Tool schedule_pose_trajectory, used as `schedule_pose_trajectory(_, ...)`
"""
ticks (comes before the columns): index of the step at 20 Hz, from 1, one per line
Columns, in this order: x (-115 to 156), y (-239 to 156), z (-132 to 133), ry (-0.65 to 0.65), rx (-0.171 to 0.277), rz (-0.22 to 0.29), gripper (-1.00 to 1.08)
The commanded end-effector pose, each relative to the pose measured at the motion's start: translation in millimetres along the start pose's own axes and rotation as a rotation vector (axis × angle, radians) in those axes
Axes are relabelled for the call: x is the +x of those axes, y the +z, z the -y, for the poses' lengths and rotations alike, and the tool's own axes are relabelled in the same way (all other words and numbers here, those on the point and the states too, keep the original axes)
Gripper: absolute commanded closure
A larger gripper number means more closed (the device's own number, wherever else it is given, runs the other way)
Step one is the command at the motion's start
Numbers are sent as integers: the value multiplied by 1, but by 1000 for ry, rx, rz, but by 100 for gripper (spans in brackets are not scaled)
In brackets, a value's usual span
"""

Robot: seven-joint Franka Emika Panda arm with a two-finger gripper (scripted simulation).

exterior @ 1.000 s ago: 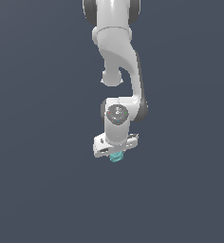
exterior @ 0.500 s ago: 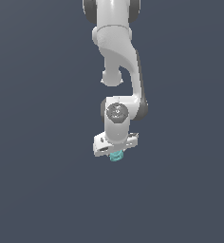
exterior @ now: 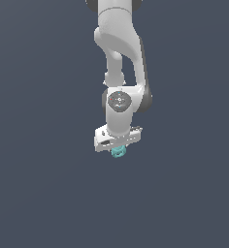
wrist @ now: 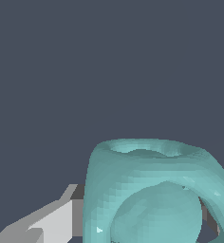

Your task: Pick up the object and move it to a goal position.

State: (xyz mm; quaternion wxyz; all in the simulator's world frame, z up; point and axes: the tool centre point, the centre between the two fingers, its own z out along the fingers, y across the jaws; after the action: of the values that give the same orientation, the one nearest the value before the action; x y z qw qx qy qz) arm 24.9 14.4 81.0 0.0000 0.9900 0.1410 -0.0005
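Around the arm on every side lies only a flat, dark slate-grey backdrop point(exterior: 43, 193), unbroken to the exterior view's left and right, with nothing near the tool. Down from the upper edge of the exterior view hangs the white, glossy, jointed robot arm point(exterior: 120, 53), its round grey wrist cap point(exterior: 119, 100) facing the camera. Below that sits the white gripper point(exterior: 117, 148), its crossbar slightly tilted, higher toward the exterior view's right.

Directly under the crossbar, touching it, is the small teal stubby cylinder-like object point(exterior: 118, 152), poking out just beneath the gripper and well above the lower edge of the picture. In the wrist view this teal object point(wrist: 152, 194) looms close, showing a round ringed rim and a hollow rounded face, with a pale grey finger point(wrist: 52, 220) pressed flush against one side of it and a sliver of darker finger at the opposite side. The jaws are closed on the teal object, holding it aloft.
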Motion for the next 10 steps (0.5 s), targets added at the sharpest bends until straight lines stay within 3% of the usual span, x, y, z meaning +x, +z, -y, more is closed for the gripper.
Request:
schedule_pose_trajectory(1,-8,-16,1,0,-1,-1,108)
schedule_pose_trajectory(10,-45,-88,8,0,-1,-1,108)
